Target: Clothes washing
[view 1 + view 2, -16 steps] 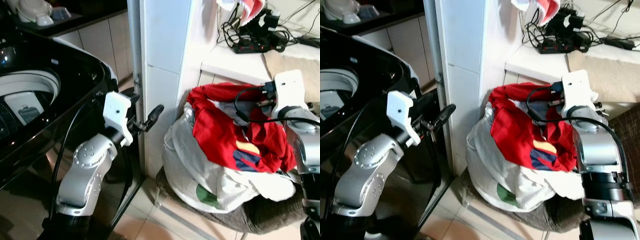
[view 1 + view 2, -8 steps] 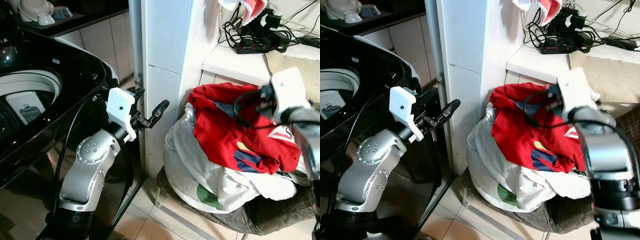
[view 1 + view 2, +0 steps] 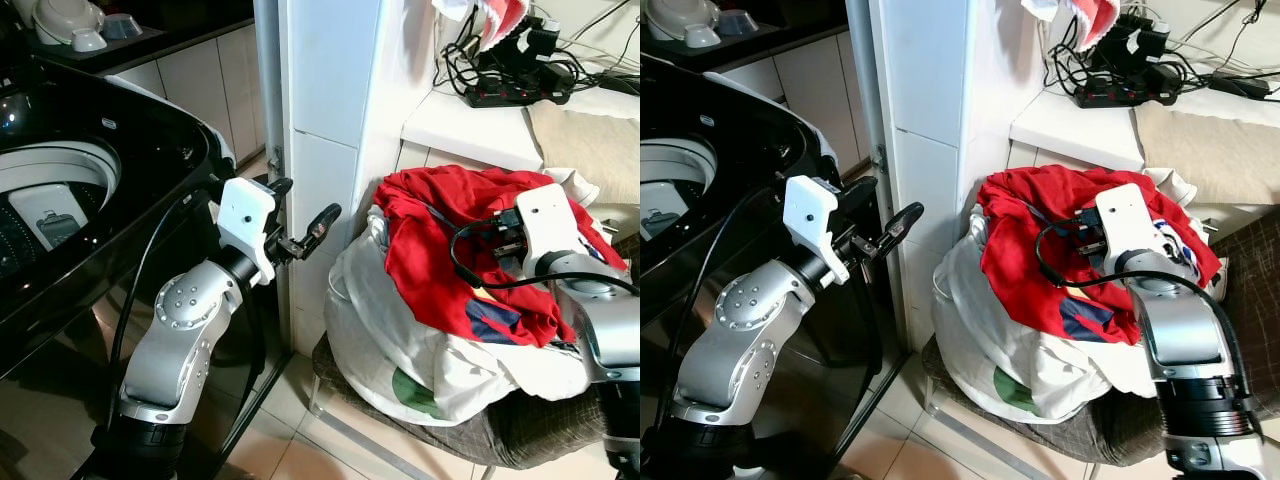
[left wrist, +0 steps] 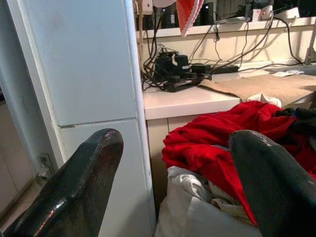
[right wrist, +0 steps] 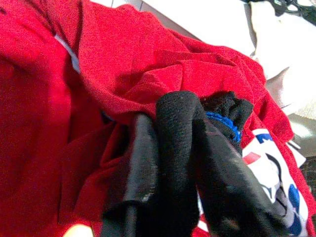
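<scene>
A red garment (image 3: 440,250) lies on top of a heap of laundry in a white bag (image 3: 390,340) on a cushioned stool. My right gripper (image 5: 175,138) is down on the red garment and shut on a small black cloth (image 5: 224,106) with a blue edge. In the eye views this gripper (image 3: 497,235) sits at the heap's top. The black top-loading washing machine (image 3: 110,190) stands on the left with its drum (image 3: 55,190) uncovered. My left gripper (image 3: 308,230) hangs open beside the machine, level with the heap, nothing between its fingers (image 4: 94,163).
A white pillar (image 3: 330,100) stands between machine and heap. Behind the heap a white counter (image 3: 460,125) carries a power strip with tangled cables (image 3: 510,85) and a beige towel (image 3: 590,140). Bowls (image 3: 70,20) sit on a dark counter beyond the machine.
My right arm has come down from above the heap onto the red garment. The left gripper has risen a little and edged toward the pillar.
</scene>
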Controlling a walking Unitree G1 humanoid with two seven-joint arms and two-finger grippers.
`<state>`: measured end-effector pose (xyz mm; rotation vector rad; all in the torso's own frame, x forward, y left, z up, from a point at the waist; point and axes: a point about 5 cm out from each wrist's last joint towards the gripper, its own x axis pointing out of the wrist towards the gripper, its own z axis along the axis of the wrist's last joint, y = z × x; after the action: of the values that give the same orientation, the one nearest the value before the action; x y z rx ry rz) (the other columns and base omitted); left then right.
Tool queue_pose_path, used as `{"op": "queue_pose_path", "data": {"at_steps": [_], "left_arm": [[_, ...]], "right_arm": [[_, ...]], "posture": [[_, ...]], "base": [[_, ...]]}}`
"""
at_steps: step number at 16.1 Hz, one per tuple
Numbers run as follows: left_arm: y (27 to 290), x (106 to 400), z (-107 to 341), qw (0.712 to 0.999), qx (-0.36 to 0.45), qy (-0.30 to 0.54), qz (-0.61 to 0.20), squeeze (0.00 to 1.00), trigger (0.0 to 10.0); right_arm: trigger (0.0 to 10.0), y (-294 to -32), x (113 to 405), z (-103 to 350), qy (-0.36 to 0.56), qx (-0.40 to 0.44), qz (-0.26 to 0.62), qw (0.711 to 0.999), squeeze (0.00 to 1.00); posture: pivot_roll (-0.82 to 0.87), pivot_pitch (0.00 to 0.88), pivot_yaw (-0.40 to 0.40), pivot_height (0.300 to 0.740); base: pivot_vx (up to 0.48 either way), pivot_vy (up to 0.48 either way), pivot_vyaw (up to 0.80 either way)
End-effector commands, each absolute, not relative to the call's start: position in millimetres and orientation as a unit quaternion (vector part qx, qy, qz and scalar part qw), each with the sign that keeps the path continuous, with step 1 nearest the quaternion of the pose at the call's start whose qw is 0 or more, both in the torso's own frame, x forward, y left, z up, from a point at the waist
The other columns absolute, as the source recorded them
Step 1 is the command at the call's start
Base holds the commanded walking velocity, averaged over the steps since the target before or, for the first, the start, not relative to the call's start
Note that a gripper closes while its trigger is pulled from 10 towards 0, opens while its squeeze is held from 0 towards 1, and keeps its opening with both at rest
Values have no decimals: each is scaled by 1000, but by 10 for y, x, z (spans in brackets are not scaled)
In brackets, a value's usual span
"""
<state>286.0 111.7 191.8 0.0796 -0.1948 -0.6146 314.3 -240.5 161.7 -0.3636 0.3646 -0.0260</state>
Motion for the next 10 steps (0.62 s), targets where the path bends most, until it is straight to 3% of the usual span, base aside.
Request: {"op": "queue_pose_path", "data": {"at_steps": [1,2,3,10], "left_arm": [[1115,2854,1877,947,43,-90,-304,0,10000],[1119,2852,1879,947,44,-90,-304,0,10000],[1118,2854,1882,947,45,-90,-303,0,10000],[1122,2862,1897,947,50,-93,-303,0,10000]], "right_arm": [[9725,-2481,3116,1576,184,-173,-30,967,0],[4157,-2475,3111,1569,184,-170,-29,968,0],[0,-2469,3112,1565,182,-163,-28,969,0],[0,-2414,3130,1633,141,-91,-19,986,0]], "posture": [[-36,0,-14,740],[-33,0,-14,740],[-33,0,-14,740],[-33,0,-9,740]], "base": [[0,0,0],[0,0,0],[0,0,0],[0,0,0]]}}
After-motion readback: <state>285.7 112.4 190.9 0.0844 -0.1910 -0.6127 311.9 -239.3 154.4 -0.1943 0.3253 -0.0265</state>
